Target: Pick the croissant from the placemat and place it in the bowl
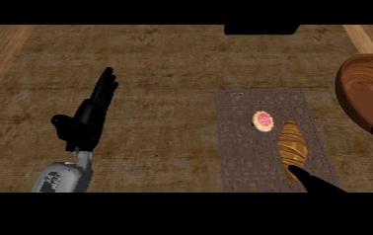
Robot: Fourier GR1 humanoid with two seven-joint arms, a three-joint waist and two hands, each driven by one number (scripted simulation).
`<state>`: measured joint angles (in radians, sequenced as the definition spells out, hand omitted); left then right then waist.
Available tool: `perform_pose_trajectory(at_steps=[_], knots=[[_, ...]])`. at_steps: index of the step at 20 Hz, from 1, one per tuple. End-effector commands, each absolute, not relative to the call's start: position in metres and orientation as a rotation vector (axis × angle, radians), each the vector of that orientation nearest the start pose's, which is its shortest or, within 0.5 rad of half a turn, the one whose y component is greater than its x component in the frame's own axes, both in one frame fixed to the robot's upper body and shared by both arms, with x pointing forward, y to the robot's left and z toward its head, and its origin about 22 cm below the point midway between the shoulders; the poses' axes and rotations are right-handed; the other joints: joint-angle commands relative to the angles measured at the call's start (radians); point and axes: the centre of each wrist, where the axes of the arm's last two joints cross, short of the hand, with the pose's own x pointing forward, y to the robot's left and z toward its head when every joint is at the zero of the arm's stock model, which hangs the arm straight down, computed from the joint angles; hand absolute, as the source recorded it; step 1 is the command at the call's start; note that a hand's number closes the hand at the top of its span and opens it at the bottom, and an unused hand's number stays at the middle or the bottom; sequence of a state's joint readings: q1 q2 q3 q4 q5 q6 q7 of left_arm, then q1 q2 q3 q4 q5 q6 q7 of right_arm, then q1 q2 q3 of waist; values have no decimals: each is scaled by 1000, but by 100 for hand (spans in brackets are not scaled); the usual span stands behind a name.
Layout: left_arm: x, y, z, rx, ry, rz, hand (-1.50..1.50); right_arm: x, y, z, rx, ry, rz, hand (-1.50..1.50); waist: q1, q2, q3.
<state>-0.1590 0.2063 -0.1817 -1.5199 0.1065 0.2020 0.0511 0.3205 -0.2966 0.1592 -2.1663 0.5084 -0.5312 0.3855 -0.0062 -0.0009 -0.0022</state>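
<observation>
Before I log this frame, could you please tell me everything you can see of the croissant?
The croissant is a long, golden-brown pastry with ridged bands across it and tapered ends. It lies flat on the placemat, running roughly from far to near along the mat's right part, just right of a small round pink-topped pastry. The right hand reaches its near end and seems to overlap it; nothing is curled round it. The wooden bowl stands apart, farther right.

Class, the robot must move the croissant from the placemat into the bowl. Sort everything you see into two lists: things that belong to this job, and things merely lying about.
Belong to the job:
croissant, lying on the placemat
placemat
bowl, at the right edge
right hand, at the croissant's near end

Merely lying about:
small round pink-topped pastry, on the placemat beside the croissant
left hand, open, resting at left
</observation>
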Motion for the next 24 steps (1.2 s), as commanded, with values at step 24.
perform_pose_trajectory(at_steps=[24], knots=[[273,219,41,71,-1581,-111,0,160,-272,60,-634,-1278,102,-150,1,0,3]])
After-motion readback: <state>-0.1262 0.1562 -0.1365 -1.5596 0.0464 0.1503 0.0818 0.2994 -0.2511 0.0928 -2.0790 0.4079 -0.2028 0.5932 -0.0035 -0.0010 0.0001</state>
